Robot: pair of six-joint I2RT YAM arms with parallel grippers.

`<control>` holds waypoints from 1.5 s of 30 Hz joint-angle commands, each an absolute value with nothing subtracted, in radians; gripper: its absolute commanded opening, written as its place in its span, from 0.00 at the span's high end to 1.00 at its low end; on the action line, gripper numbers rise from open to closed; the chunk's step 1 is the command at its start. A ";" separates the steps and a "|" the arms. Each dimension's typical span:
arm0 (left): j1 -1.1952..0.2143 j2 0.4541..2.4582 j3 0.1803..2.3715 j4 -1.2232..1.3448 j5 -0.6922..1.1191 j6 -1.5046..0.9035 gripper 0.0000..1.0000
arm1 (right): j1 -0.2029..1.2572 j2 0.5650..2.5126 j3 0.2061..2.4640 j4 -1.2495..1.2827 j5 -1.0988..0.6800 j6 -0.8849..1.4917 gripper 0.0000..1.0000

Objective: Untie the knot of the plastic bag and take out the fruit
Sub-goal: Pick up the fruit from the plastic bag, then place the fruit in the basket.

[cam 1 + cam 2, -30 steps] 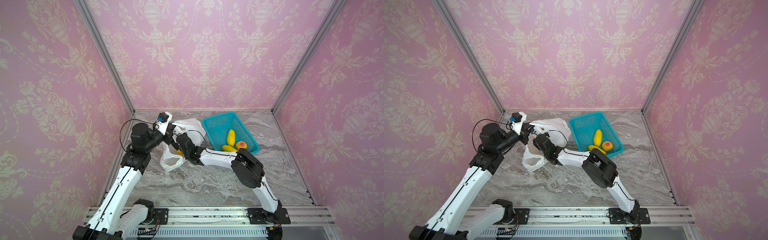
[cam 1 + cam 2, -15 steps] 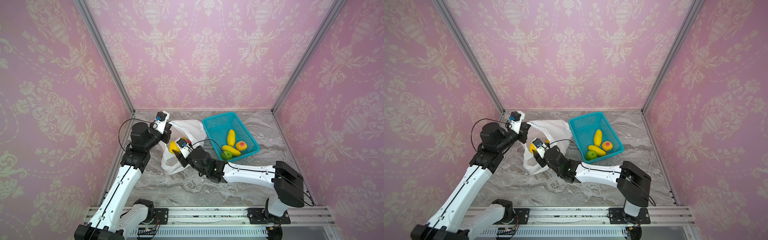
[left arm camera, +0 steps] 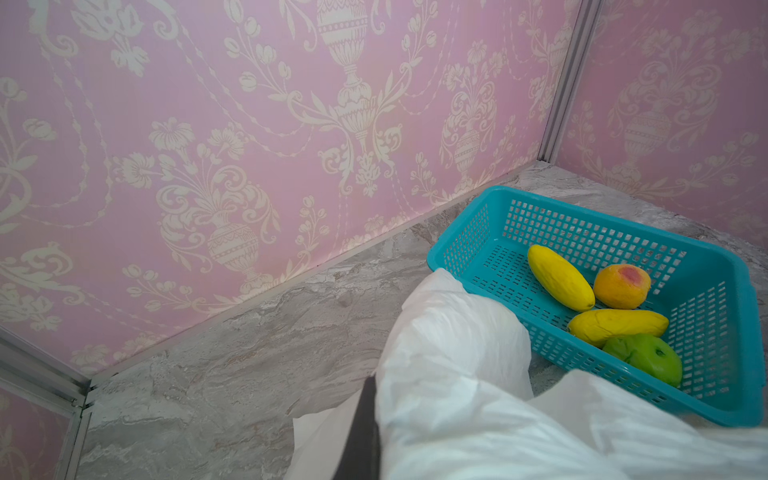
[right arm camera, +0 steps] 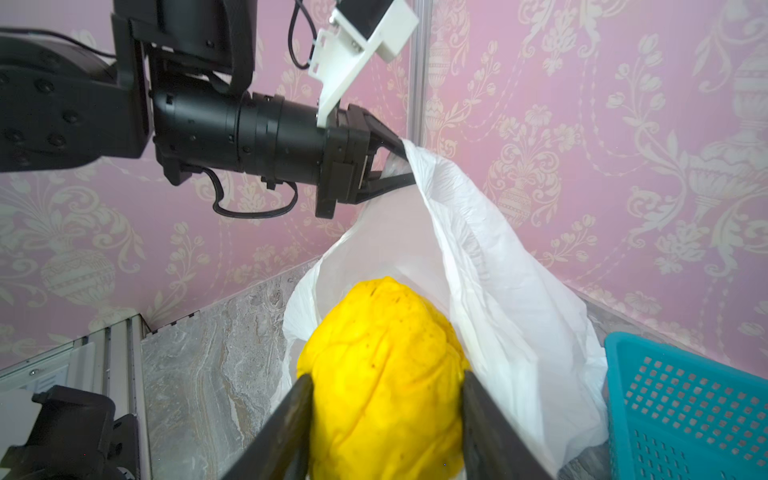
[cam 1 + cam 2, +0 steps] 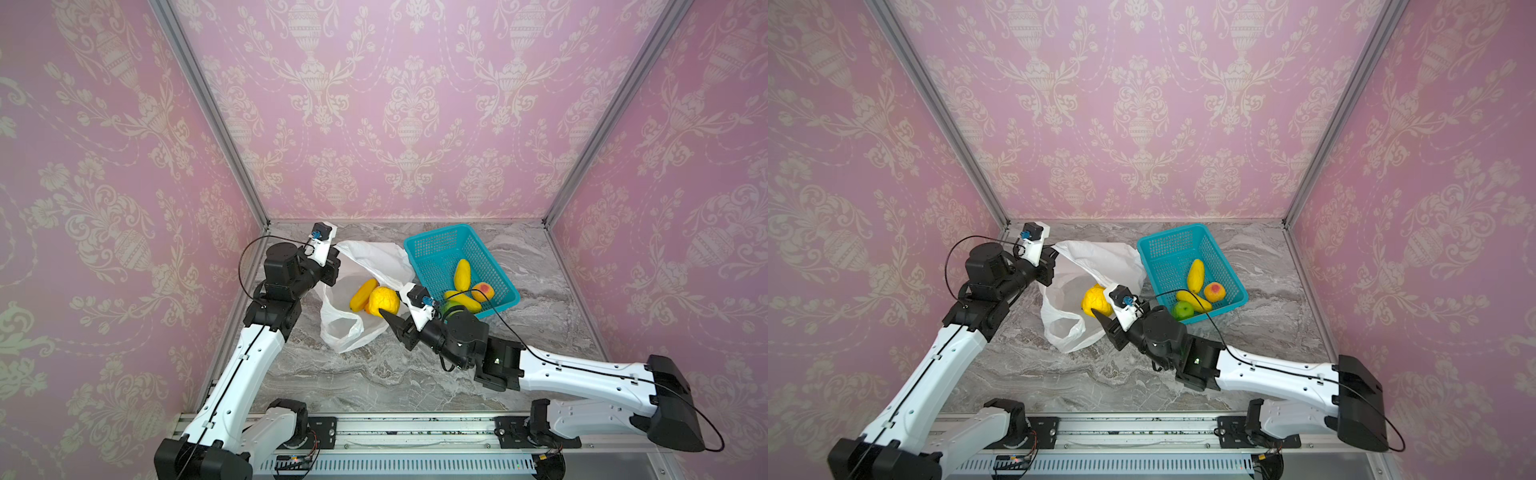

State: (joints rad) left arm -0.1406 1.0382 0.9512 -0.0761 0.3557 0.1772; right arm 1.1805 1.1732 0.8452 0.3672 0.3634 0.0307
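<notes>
Your right gripper (image 4: 386, 378) is closed on a lumpy yellow fruit (image 5: 384, 301); in the right wrist view both jaws press against its sides. This is the big change from one second ago. Then the arm was reaching deep into the plastic bag (image 5: 374, 257) with its elbow in front of the basket (image 3: 582, 226). Now it has drawn back toward its own side of the table (image 5: 374, 374), so the gripper and the fruit sit at the near edge of the bag's mouth. Your left gripper (image 4: 405, 164) has hardly moved; it is clamped on the far edge of the bag and holds it lifted, which keeps the mouth open. I cannot find any knot in these views, and the bag is wide open, so I judge that the untying is done and you are in the taking-out part. Four other fruits (image 3: 615, 320) lie in the basket, and one long orange-yellow fruit (image 5: 363, 295) is in the bag, just beside the one you hold. The next move, I think, is to lift the yellow fruit clear of the thin plastic and carry it over the basket rim. Take care that the bag does not cling to the jaws and come along.
</notes>
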 commanded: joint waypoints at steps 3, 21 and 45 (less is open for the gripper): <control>-0.136 1.041 0.977 -0.087 0.346 0.188 1.00 | 1.152 1.046 0.776 0.323 0.371 0.091 0.56; -0.135 1.036 0.973 -0.084 0.353 0.180 1.00 | 0.661 0.855 0.660 -0.018 0.583 0.389 0.53; -0.136 1.046 0.975 -0.085 0.354 0.183 1.00 | 0.483 1.527 0.907 -0.008 0.306 0.384 0.19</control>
